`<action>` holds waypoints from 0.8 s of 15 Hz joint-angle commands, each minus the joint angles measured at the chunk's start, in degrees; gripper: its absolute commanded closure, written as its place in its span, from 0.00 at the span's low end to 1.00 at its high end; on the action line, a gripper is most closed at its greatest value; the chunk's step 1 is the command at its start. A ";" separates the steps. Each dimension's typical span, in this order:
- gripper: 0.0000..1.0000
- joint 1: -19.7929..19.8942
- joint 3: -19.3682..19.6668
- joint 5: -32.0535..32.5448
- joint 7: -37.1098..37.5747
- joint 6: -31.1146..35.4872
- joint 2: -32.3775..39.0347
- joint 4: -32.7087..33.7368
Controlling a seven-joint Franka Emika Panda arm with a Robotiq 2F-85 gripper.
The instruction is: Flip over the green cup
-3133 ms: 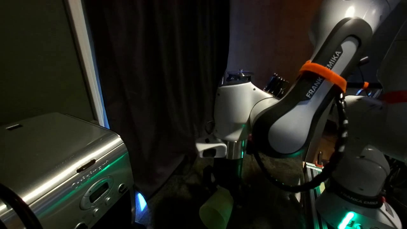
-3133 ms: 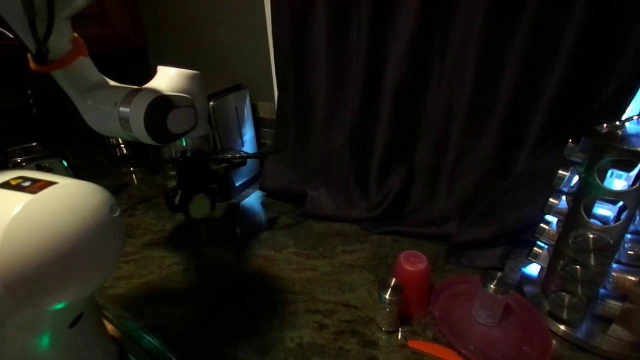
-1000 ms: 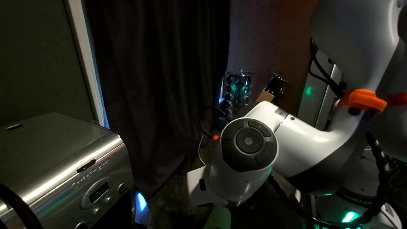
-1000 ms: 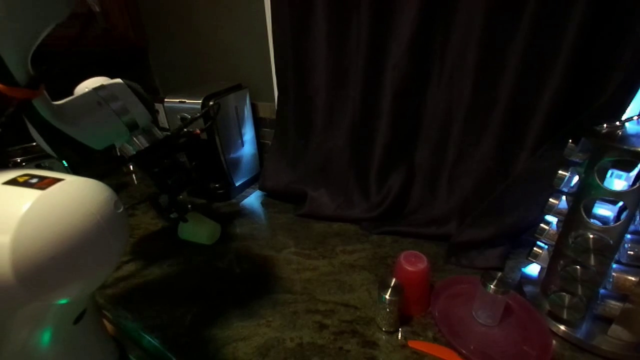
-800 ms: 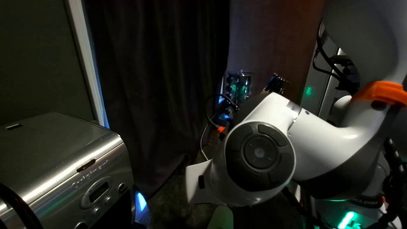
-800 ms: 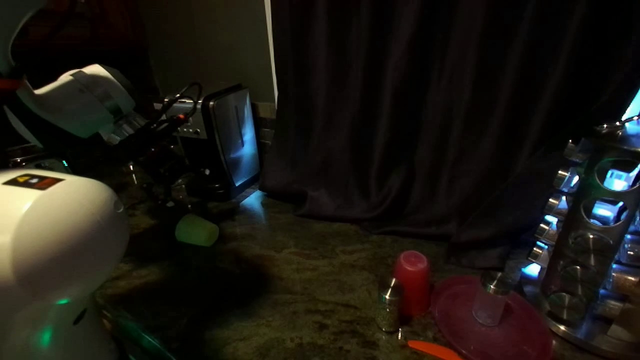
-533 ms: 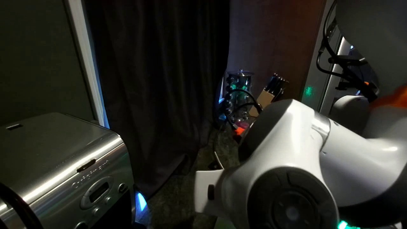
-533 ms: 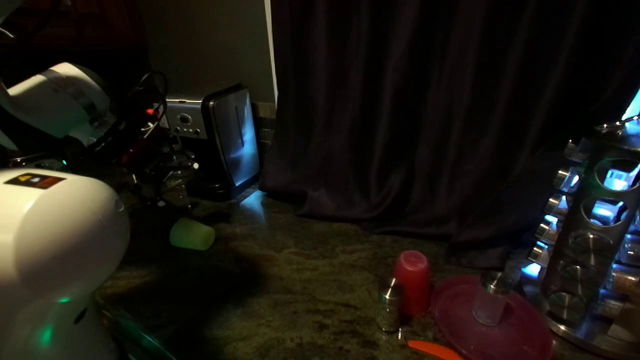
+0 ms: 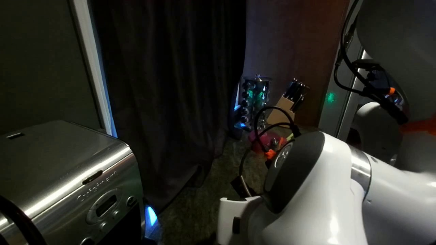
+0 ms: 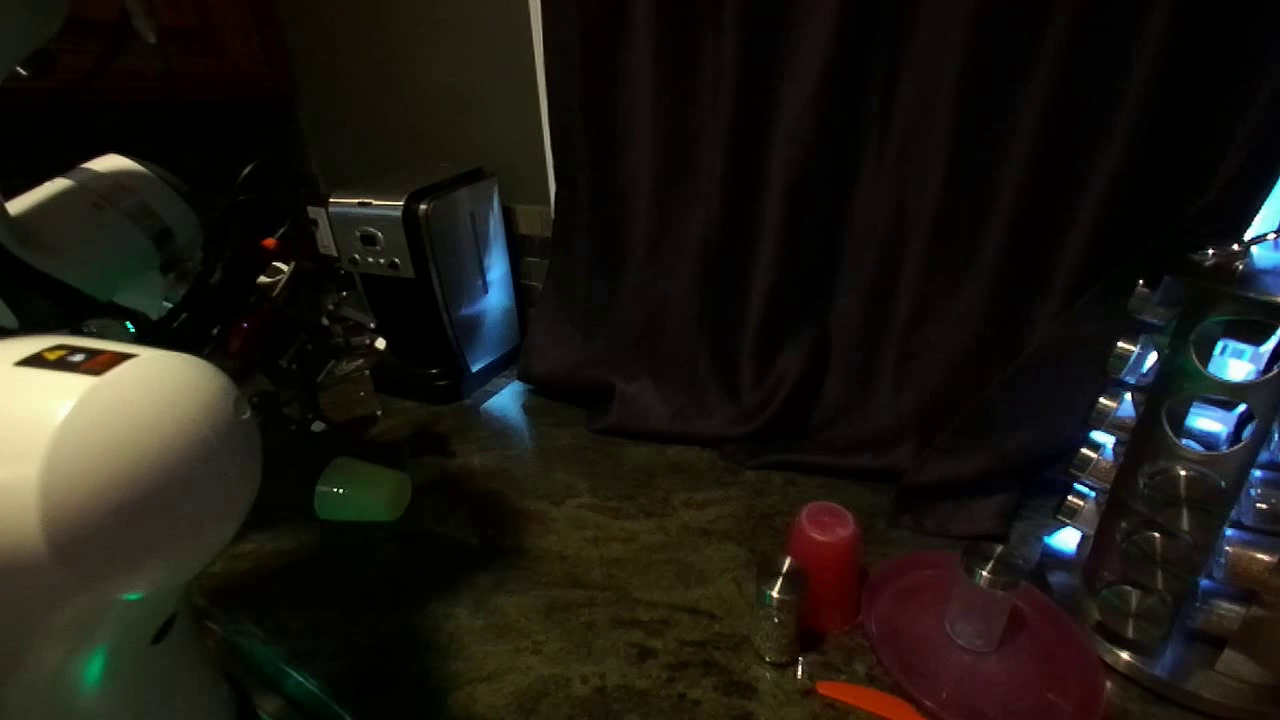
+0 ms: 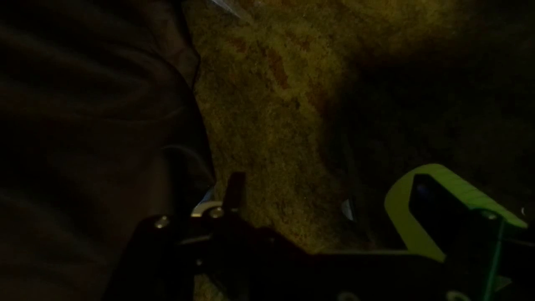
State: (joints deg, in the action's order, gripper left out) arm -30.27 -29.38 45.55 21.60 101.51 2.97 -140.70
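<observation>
Lying on its side: the green cup [image 10: 363, 490], on the shadowed part of the counter [image 10: 620, 590] in an exterior view, its narrower end turned to the right of the picture.
Gripper [image 11: 329, 179]: released, jaws spread wide; in the wrist view mottled counter shows between them.
Finger [image 11: 436, 209]: in the wrist view it covers part of the green cup, whose pale yellow-green surface shows on either side of it; whether the two touch is unclear.
Arm [image 9: 323, 190]: white, bent down into the lower right of an exterior view, a dark cable [image 9: 274, 107] looping beside it.
Robot housing [image 10: 150, 450]: white and rounded, at the left of an exterior view, near the green cup, with a green glow [image 10: 95, 665] low on it.
Steel appliance [image 9: 68, 170]: in both exterior views, a small display [image 9: 106, 205] on its front, standing near the curtain [image 9: 170, 85].
Curtain: dark, hanging in folds, its hem lying on the counter.
Plate [image 10: 1040, 670]: pinkish, on the counter well apart from the green cup, bearing a jar [image 10: 978, 612] with a metal lid.
Red cup [image 10: 826, 575]: standing on end near the plate, just beside a slim shaker [image 10: 778, 615] with a metal top.
Orange object [image 10: 865, 697]: by the plate, reaching the picture's lower edge.
Spice rack [image 10: 1180, 490]: tall, metal, holding jars in tiers, beside the plate.
Knife block [image 9: 281, 112]: tilted pale wood with dark handles, near the spice rack.
</observation>
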 commanded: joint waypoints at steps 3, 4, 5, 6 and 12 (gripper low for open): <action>0.00 -2.11 -1.00 -3.18 6.64 -8.62 6.52 2.65; 0.00 -2.50 -0.91 -4.23 7.31 -9.76 7.39 3.03; 0.00 -2.97 -0.72 -5.34 8.02 -10.59 8.20 3.48; 0.00 -3.35 -0.56 -6.73 8.52 -10.86 8.90 4.07; 0.00 -5.46 0.44 -10.03 12.42 -9.39 11.66 6.29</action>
State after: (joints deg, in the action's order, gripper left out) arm -34.09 -29.87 37.42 31.42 92.65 12.26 -136.27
